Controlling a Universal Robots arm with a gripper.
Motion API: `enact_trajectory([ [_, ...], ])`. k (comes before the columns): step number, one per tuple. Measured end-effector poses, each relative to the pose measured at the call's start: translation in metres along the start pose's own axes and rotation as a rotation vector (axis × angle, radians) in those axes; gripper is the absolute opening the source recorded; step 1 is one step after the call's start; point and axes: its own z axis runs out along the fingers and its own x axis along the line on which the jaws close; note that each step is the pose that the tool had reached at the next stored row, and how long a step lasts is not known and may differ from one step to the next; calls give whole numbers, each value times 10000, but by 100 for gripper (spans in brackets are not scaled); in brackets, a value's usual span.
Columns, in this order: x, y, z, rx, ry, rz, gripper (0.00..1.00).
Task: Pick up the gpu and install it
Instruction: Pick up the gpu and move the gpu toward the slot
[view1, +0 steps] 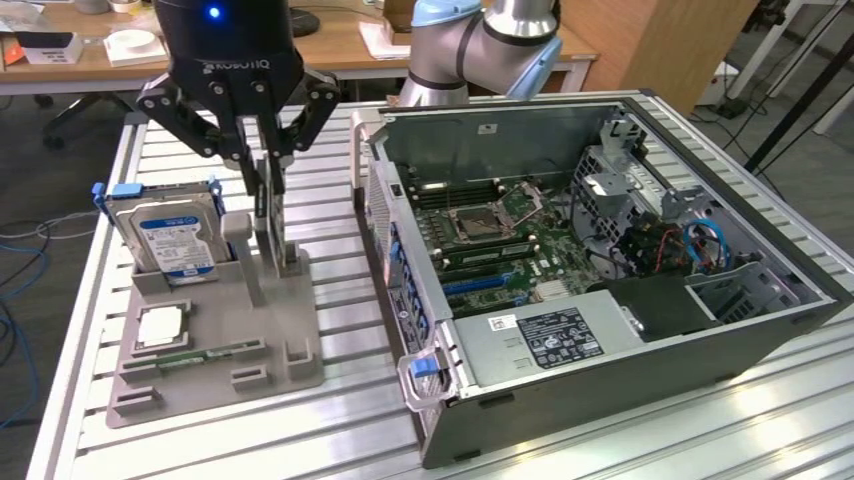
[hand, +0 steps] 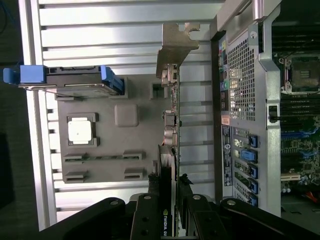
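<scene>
The gpu (view1: 276, 225) stands upright on its long edge in the grey holder (view1: 274, 340), to the exterior view's left of the open computer case (view1: 747, 340). My gripper (view1: 267, 165) comes down from above with a finger on each face of the card, shut on it. In the wrist view the gpu (hand: 171, 125) runs edge-on away from the gripper (hand: 169, 185), its silver end bracket (hand: 176, 45) at the far end. The black fingertips (hand: 151, 185) press against the card's sides. I cannot tell whether the card's lower edge is still seated in the holder.
A silver hard drive (view1: 167, 235) with a blue label stands in the holder beside the card. A square processor chip (view1: 160, 325) lies flat and a narrow memory stick (view1: 200, 355) stands on its edge in front. The case's motherboard (view1: 501, 240) faces up. Everything sits on a slatted aluminium table (view1: 667, 440).
</scene>
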Motion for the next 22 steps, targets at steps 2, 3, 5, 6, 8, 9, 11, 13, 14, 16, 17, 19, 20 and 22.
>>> enact_trajectory([
  [2, 0, 0, -10, 8, 0, 0, 26],
  [3, 0, 0, -15, 11, 0, 0, 26],
  [5, 0, 0, -26, 18, -2, -1, 26],
  [6, 0, 1, -33, 21, -1, -1, 26],
  [8, -1, 1, -48, 28, -2, -1, 26],
  [9, -1, 1, -57, 30, -2, 0, 26],
  [11, -1, 2, -75, 34, -3, -1, 26],
  [13, -2, 2, -96, 38, -2, -1, 26],
  [14, -2, 2, -105, 38, -2, -1, 26],
  [16, -2, 2, -124, 40, -3, -1, 26],
  [17, -3, 3, -132, 41, -4, -1, 26],
  [19, -3, 3, -148, 45, -3, -1, 26],
  [20, -3, 3, -157, 47, -3, -1, 26],
  [22, -4, 3, -171, 50, -4, -1, 26],
])
